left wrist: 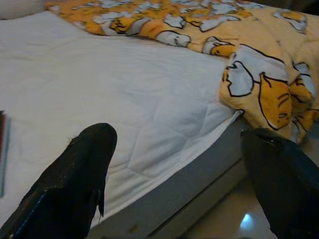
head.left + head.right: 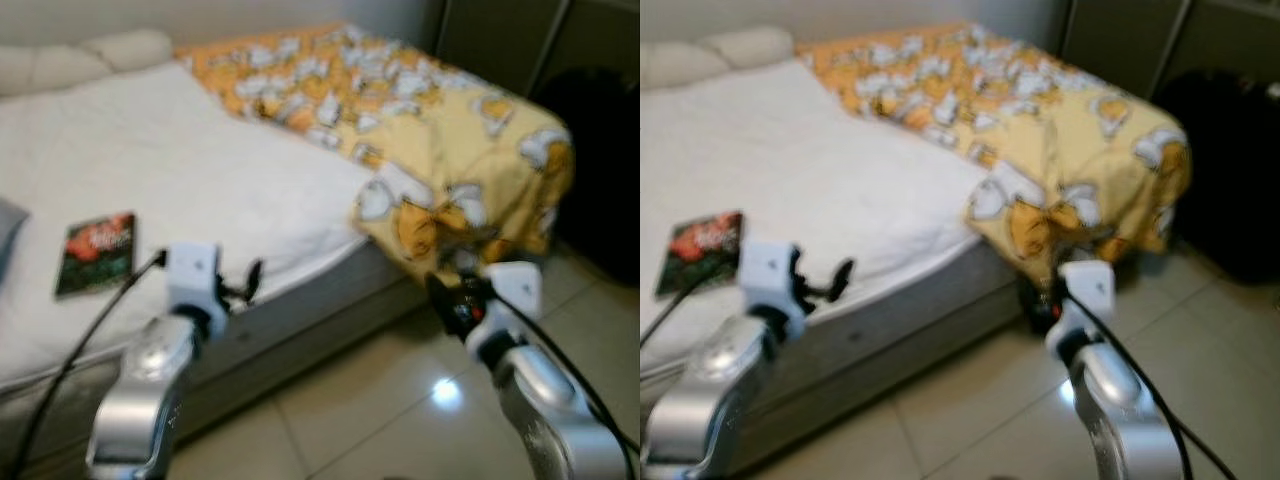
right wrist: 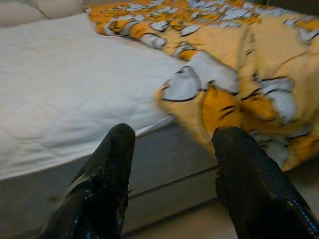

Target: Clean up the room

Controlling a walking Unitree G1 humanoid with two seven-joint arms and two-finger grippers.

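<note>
A yellow blanket (image 2: 420,130) printed with white and orange cartoon eggs lies bunched along the right side of the bed and hangs over its front corner. A dark book (image 2: 95,252) rests on the white mattress (image 2: 180,170) at the left. My left gripper (image 2: 245,280) hovers at the mattress's front edge, right of the book; its fingers (image 1: 84,164) are open with nothing between them. My right gripper (image 2: 450,295) is low, just below the hanging blanket corner (image 3: 224,109), open and empty too.
Pillows (image 2: 90,55) lie at the head of the bed. A dark cabinet (image 2: 510,40) and a black bag (image 2: 605,170) stand at the right. Pale tiled floor (image 2: 380,400) runs in front of the grey bed base (image 2: 300,320).
</note>
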